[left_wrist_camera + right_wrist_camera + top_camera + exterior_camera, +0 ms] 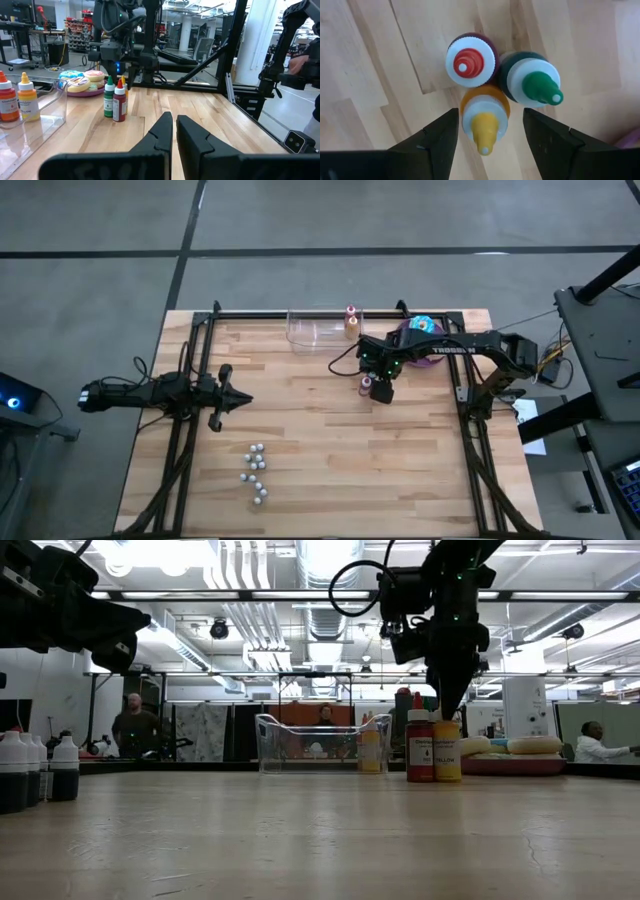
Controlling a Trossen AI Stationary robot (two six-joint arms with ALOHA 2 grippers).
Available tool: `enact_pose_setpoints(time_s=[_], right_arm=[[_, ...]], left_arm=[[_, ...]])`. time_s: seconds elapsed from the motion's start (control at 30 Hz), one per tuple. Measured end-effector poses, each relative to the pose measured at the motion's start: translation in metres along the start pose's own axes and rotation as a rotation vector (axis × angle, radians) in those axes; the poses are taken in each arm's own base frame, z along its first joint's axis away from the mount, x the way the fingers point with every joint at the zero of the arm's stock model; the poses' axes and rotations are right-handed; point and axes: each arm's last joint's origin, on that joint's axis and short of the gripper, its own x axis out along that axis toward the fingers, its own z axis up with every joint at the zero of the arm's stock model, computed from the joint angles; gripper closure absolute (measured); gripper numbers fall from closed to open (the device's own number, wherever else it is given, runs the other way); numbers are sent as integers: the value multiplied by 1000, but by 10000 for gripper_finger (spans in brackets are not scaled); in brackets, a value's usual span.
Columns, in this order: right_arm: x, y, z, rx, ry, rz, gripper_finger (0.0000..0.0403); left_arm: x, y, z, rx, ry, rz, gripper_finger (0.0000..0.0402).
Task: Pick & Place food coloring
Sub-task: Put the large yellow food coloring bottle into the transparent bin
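Right claw (490, 132) pointing straight down over a tight cluster of three food coloring bottles standing upright on the tabletop (320, 470), fingers spread wide, one on either side of the yellow-capped bottle (484, 117), not pressing it as far as can be seen

Red-capped bottle (470, 59) and green-capped bottle (532, 80) touching the yellow one, just beyond the fingertips

Seen from above, cluster right of centre, under the right claw, near the plate of doughnuts (425, 330) at the far edge

Two more bottles, orange (7, 100) and yellow (28, 97), upright inside the clear container (315, 330) at the far edge, well apart from the cluster

Left claw (172, 125) pressed together, holding nothing, hovering at the left side of the tabletop, pointing toward the cluster

Small dark bottles with white caps grouped near the front edge

People visible in the room beyond
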Motion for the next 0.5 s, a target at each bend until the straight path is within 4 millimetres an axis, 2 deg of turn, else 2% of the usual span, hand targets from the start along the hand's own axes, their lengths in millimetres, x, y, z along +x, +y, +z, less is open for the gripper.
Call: enact_pose_setpoints(time_s=[0.37, 0.5], right_arm=[[2, -2, -1, 3, 1, -4, 189], [2, -3, -1, 7, 1, -4, 207]], left_arm=[[0, 0, 0, 0, 0, 0, 402], [0, 0, 0, 0, 0, 0, 402]])
